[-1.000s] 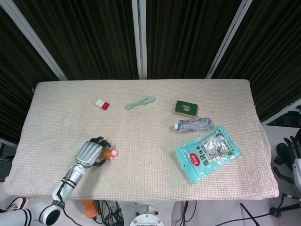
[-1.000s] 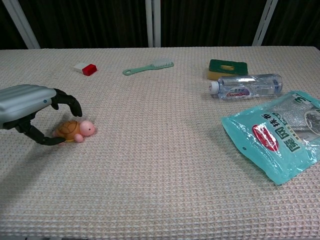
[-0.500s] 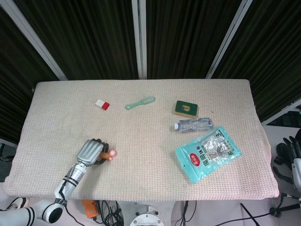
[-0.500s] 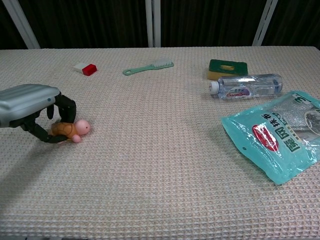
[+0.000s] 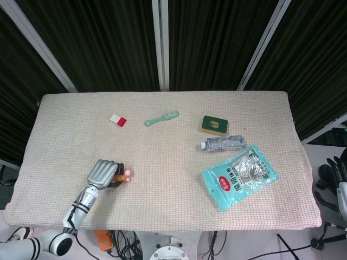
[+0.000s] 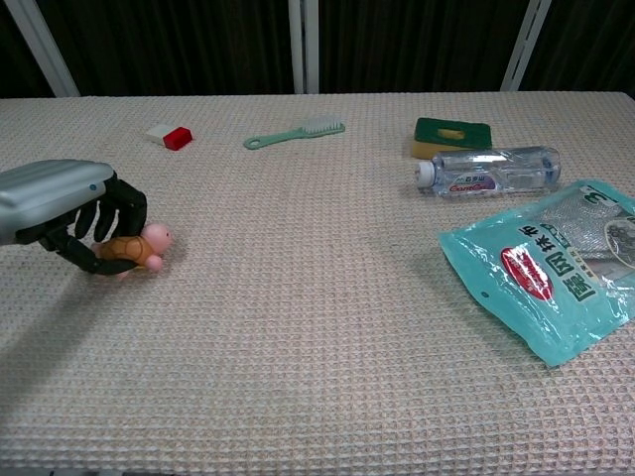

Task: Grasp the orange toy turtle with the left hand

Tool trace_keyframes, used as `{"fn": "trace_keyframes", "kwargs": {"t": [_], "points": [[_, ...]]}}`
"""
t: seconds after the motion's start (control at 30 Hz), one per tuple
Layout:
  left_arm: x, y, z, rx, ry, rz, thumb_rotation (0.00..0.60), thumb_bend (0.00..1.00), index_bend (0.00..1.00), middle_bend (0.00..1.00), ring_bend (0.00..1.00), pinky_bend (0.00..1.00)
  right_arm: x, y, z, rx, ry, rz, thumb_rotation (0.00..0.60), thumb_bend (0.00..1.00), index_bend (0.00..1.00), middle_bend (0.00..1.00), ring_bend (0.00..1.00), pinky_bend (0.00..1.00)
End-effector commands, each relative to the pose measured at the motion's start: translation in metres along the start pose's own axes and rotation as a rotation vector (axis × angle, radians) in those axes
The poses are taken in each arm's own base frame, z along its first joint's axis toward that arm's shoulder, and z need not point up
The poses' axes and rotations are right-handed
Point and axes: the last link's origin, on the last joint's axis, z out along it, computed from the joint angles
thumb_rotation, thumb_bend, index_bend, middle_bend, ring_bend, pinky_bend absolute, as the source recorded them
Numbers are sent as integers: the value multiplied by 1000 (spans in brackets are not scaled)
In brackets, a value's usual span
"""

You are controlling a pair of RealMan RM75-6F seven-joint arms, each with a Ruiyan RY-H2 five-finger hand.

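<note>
The orange toy turtle (image 6: 134,248) with a pink head lies at the front left of the table. My left hand (image 6: 62,210) grips it, black fingers curled around its shell. From the head view, the left hand (image 5: 103,173) covers most of the turtle (image 5: 126,174), leaving the pink head and a strip of the shell showing. My right hand (image 5: 332,176) hangs off the table's right edge, away from everything; its fingers are too small to read.
A white and red eraser (image 6: 170,136), a green brush (image 6: 296,132), a green and yellow sponge (image 6: 451,135), a clear bottle (image 6: 488,170) and a teal packet (image 6: 556,268) lie on the beige woven table mat (image 6: 317,327).
My left hand's fingers have closed around the turtle, which was only between them before. The turtle has shifted slightly left and tilted in the grip.
</note>
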Motion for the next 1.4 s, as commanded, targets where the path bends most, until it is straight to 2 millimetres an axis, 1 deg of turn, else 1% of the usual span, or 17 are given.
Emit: {"fn": "trace_keyframes", "kwargs": {"t": [0.03,0.1,0.17,0.43,0.57,0.7,0.77,0.87,0.97,1.1,1.13,1.2,1.23,1.3,1.33,1.37,1.4], "points": [[3,-2,-2,-20,-8,-1,600,211,406,472,338,512,0,0,0,1,0,0,600,169,0,0,0,0],[5,-2,-3,-23,-1,-2,600,203,395,426,298,493,0,0,0,0,-3,2,600,170,0,0,0,0],[4,-4,-3,-20,-7,-4,600,202,387,402,279,487,0,0,0,-1,-4,2,600,170,0,0,0,0],[1,-5,-2,-15,-33,3,600,202,392,420,281,496,-1,0,1,-4,-7,1,600,170,0,0,0,0],[2,-5,0,-7,-16,0,600,207,475,505,355,555,-3,1,1,-5,-12,1,600,169,0,0,0,0],[2,-4,2,-4,11,1,600,241,612,638,459,625,-4,1,1,-7,-15,2,600,170,0,0,0,0],[2,-3,3,-1,25,0,600,269,689,715,527,672,-4,1,1,-7,-17,3,600,170,0,0,0,0],[1,-3,3,7,17,-13,600,317,783,805,613,738,-4,1,0,-7,-17,3,600,170,0,0,0,0],[1,-4,3,14,7,-21,600,335,807,827,637,751,-4,2,0,-8,-14,2,600,171,0,0,0,0],[2,-5,2,19,7,-28,600,336,814,831,642,753,-4,2,0,-8,-13,4,600,170,0,0,0,0],[2,-4,2,19,11,-32,600,335,811,830,640,752,-4,2,0,-8,-13,4,600,171,0,0,0,0],[3,-5,1,18,20,-40,600,323,772,797,615,742,-4,2,0,-8,-14,5,600,170,0,0,0,0],[2,-5,0,15,16,-39,600,303,714,743,572,722,-4,2,0,-9,-14,5,600,170,0,0,0,0],[5,-6,-2,7,18,-36,600,264,575,605,455,654,-4,1,0,-9,-13,6,600,170,0,0,0,0],[7,-7,-4,4,28,-32,600,246,496,522,382,606,-4,1,0,-9,-12,6,600,170,0,0,0,0],[10,-8,-6,2,43,-27,600,237,434,456,320,565,-3,1,0,-9,-10,7,600,170,0,0,0,0],[13,-9,-10,4,61,-20,600,232,394,412,279,537,-3,1,1,-9,-7,7,600,170,0,0,0,0]]}}
